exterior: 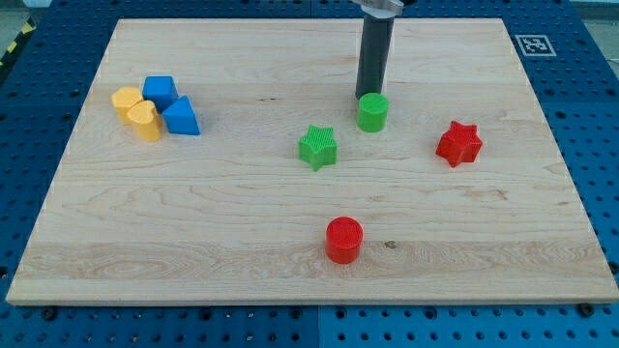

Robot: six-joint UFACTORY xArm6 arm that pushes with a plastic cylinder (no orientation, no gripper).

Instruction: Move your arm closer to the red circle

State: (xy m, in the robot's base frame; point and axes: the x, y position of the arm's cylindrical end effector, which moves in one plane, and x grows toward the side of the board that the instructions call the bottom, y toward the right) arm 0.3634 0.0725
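The red circle (343,240) lies on the wooden board near the view's bottom, a little right of centre. My tip (366,96) is at the lower end of the dark rod, near the view's top centre. It stands just behind and touching or almost touching the green circle (372,112). The red circle is far below the tip, slightly to its left. The green star (317,147) lies between them, to the left.
A red star (458,144) lies at the right. At the left is a cluster: a blue cube (160,92), a blue triangle (180,117), a yellow block (126,101) and a yellow heart (145,121). The board's edge (309,302) runs along the bottom.
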